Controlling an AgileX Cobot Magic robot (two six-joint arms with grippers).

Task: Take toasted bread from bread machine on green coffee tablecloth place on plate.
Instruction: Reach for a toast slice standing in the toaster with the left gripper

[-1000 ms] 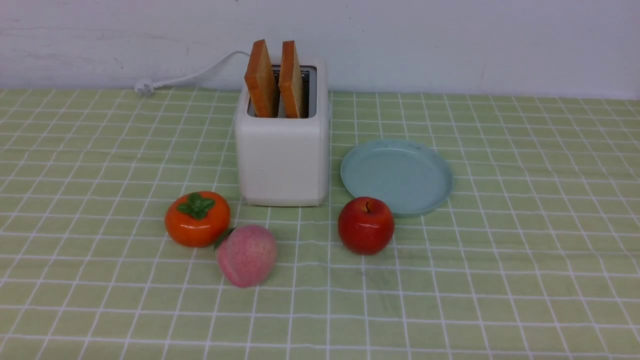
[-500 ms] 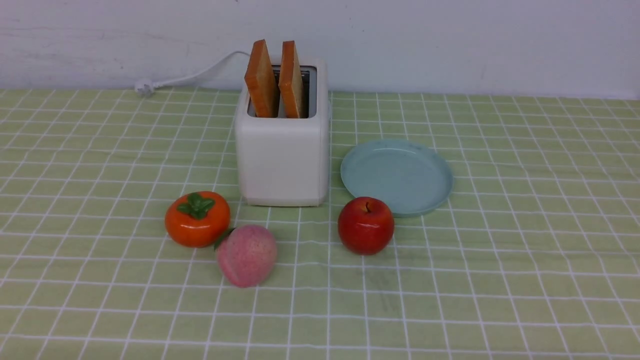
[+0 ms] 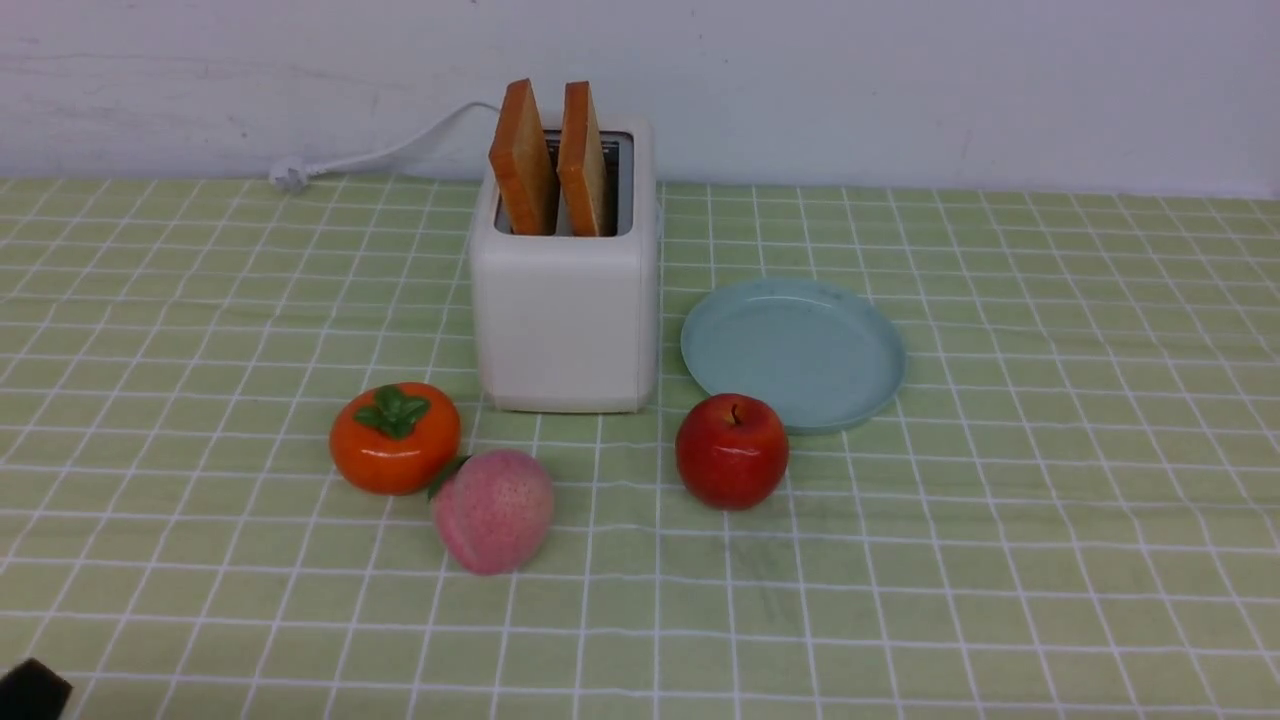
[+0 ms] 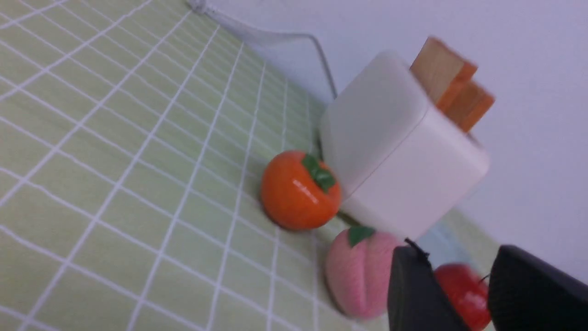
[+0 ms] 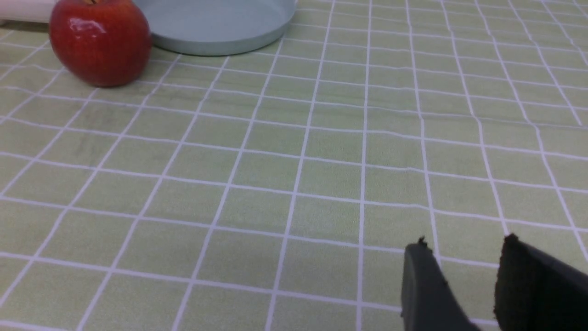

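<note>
toasted bread [image 3: 548,165] upright in bread machine [image 3: 565,300]; apple [image 3: 732,450] beside plate [image 3: 800,345]; left fingers [image 4: 413,294], right fingers [image 5: 427,289] parted, empty.

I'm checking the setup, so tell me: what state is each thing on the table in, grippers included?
toasted bread, two slices standing in the bread machine, tops sticking out
bread machine, upright, plug lying loose on the tablecloth
plate, empty, flat on the tablecloth
apple, upright, stem up
persimmon, upright, leaves up
peach, on its side
left gripper, open, empty
right gripper, open, empty
</note>
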